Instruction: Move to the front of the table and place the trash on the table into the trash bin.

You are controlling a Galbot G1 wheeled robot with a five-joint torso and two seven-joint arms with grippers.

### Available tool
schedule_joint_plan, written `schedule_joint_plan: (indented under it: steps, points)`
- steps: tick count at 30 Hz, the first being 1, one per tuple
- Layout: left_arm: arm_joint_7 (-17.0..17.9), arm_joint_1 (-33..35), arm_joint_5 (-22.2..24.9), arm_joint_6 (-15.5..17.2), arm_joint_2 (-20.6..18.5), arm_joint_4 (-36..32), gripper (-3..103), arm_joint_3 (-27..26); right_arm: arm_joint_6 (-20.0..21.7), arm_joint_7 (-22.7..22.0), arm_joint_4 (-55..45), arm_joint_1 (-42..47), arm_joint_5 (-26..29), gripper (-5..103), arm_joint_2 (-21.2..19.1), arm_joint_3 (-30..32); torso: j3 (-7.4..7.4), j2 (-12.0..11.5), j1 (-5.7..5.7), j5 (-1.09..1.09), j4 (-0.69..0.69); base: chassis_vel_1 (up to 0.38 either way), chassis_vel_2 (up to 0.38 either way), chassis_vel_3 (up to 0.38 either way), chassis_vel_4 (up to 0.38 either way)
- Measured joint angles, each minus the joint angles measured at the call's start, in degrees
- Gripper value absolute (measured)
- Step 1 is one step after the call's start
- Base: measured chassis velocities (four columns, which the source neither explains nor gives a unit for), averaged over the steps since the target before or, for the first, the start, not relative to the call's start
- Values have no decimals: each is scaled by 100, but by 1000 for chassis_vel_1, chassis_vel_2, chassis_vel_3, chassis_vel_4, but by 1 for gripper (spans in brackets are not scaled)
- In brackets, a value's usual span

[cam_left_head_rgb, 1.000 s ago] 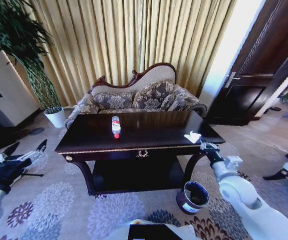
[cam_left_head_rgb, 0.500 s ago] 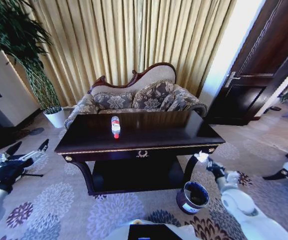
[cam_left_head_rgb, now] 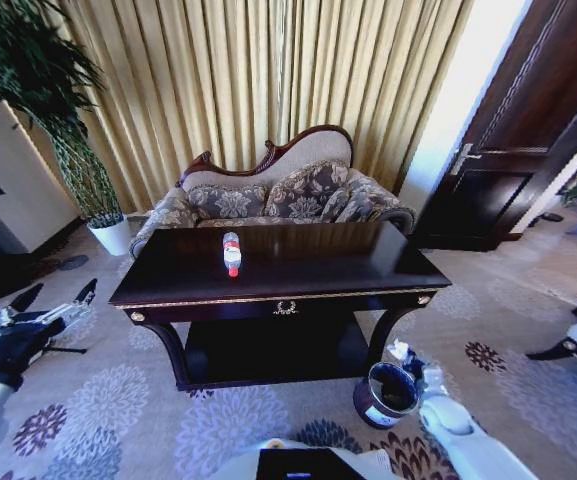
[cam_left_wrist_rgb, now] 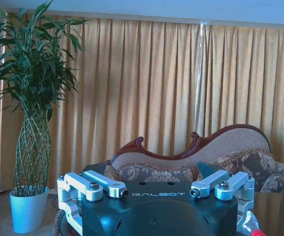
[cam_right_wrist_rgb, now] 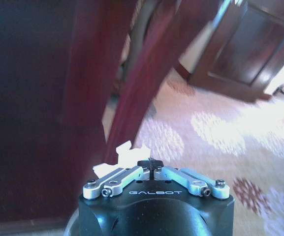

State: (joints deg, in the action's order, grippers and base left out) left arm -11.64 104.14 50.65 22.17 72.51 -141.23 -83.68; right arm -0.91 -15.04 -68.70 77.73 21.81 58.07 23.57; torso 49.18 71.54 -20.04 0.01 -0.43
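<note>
Currently my right gripper (cam_left_head_rgb: 401, 352), clamped on a white tissue (cam_right_wrist_rgb: 123, 153), hovers over the trash bin (cam_left_head_rgb: 387, 394); left gripper (cam_left_head_rgb: 53, 303) spread apart, parked beside the table (cam_left_head_rgb: 278, 263)

The table's (cam_left_head_rgb: 268, 265) curved front leg (cam_left_head_rgb: 380, 335) crowds the trash bin (cam_left_head_rgb: 385, 394); open carpet (cam_left_head_rgb: 508, 320) lies rightward.

The table (cam_left_head_rgb: 318, 262) is large, dark and glossy, with curved legs, a lower shelf and a gold emblem on its front edge. A clear plastic bottle (cam_left_head_rgb: 232, 252) with a red cap and red-white label lies on its side on the tabletop, toward the left. A crumpled white tissue (cam_left_head_rgb: 398, 350) is just above the rim of the trash bin (cam_left_head_rgb: 386, 395), a small round black bin standing on the carpet by the table's front right leg.
</note>
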Motion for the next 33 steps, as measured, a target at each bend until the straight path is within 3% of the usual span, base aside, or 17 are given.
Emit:
schedule_joint_plan:
  steps: [6,14,18,20,25,30,33]
  points:
    - [-17,4,0,-11,3,6,100,-29,-226,32,1239,-438,-90,0,313,-37,0,0,0,-1,-1,0,0,0,0]
    - [-33,-27,-5,-12,41,23,100,-2,-171,23,1574,-658,-157,-1,489,-45,0,0,0,-2,0,0,0,0,0]
    - [-60,-24,-8,-48,78,63,100,1,-128,23,1585,-687,-157,20,558,-30,0,0,0,0,1,0,0,0,0]
    - [-72,-22,-10,-61,91,75,100,1,-124,22,1585,-686,-156,20,560,-25,0,0,0,-1,1,0,0,0,0]
    - [-99,-15,-15,-120,123,146,100,6,-115,16,1508,-653,-126,47,537,6,0,0,0,-1,0,0,0,0,0]
    - [-102,-17,-17,-134,126,179,100,8,-93,14,1449,-618,-115,58,522,14,0,0,0,-1,0,0,0,0,0]
    - [-102,-24,-18,-140,129,197,100,9,5,12,1395,-584,-126,74,531,37,0,0,0,-1,0,0,0,0,0]
